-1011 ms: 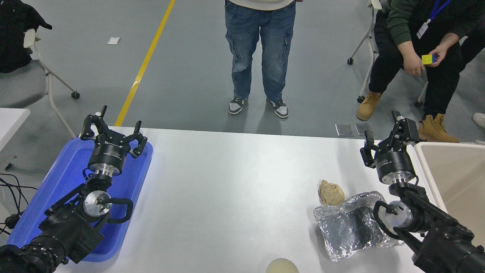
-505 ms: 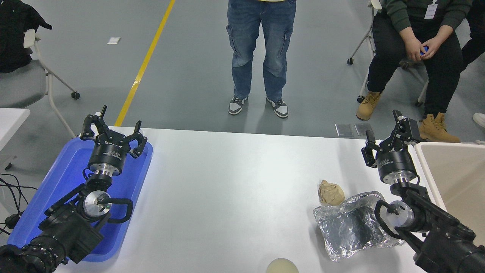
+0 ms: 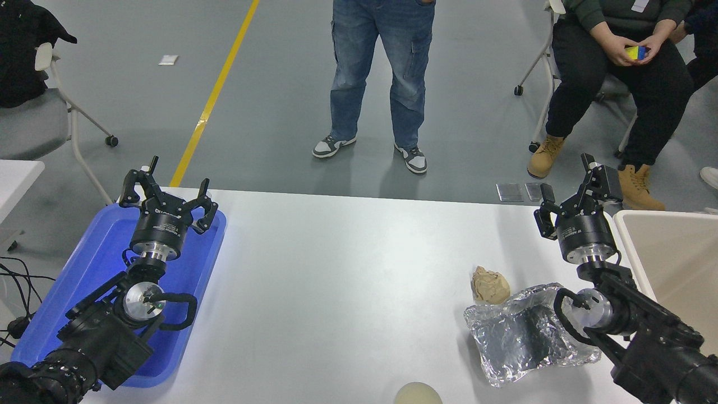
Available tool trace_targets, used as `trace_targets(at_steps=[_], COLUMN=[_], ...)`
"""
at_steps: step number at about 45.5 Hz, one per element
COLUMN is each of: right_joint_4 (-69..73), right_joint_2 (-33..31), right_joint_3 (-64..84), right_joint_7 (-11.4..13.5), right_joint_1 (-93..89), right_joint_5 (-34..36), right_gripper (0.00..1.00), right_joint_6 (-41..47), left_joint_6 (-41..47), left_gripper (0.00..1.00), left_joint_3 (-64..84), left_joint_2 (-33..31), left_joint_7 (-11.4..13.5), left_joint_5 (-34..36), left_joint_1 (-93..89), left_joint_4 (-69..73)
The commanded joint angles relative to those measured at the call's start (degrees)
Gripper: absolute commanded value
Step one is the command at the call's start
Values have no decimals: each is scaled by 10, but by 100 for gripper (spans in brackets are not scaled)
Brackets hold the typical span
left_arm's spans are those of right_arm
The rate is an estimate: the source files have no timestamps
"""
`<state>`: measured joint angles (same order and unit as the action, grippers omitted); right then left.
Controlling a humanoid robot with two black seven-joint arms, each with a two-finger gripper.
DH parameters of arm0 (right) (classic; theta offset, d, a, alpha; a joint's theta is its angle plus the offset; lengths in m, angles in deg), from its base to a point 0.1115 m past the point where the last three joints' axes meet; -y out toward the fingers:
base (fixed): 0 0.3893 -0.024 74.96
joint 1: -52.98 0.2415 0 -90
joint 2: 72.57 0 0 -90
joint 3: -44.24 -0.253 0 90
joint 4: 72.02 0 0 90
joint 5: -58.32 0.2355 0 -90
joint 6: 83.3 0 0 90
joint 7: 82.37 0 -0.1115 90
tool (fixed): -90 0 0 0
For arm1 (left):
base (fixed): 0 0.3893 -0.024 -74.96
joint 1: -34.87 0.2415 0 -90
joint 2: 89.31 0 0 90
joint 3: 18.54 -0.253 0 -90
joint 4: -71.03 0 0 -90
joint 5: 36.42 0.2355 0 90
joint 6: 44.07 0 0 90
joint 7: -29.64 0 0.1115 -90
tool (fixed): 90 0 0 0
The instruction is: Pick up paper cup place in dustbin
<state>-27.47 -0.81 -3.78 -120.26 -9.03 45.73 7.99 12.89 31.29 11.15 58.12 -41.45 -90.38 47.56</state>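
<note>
- We have our right gripper raised over the far right of the white table, its fingers spread apart and holding nothing.
- The paper cup sits well behind that gripper, toward us and off to its left, at the table's near edge; only its pale domed top shows at the bottom of the view.
- The dustbin stands just to the gripper's right, its pale rim close beside the wrist.
- Between the gripper and the cup lie two things we must not take: a crumpled brown paper ball just nearer us than the gripper and to its left, and a crinkled foil container nearer still, partly under our forearm.
- Our left gripper is parked far to the left over the blue tray, fingers splayed, empty.
- We judge the task to be at its very start: the cup is untouched and the reach toward it has not begun.
- The next move, as we read it, calls for drawing the right arm back toward us and leftward, passing above the foil and paper ball, then descending over the cup with the fingers wide enough to straddle it.
- The cup's smooth rounded surface may slip, so we would want a centred, low grip.
- Two people are beyond the table's far edge, clear of our reach.
</note>
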Motion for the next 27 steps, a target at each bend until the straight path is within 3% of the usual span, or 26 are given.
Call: trace_targets(at_steps=[1,27], right_joint_4=[-3,-8], right_joint_2=[-21,-29], right_joint_3=[50,51], right_joint_7=[0,0], right_joint_1=[22,31], right_joint_5=[0,4], right_gripper=[100,100], right_joint_6=[0,-12], left_joint_6=[0,0], left_gripper=[100,100], left_joint_3=[0,0], left_joint_2=[0,0], left_joint_7=[0,0], left_joint_5=[0,0], left_joint_1=[0,0], left_joint_4=[0,0])
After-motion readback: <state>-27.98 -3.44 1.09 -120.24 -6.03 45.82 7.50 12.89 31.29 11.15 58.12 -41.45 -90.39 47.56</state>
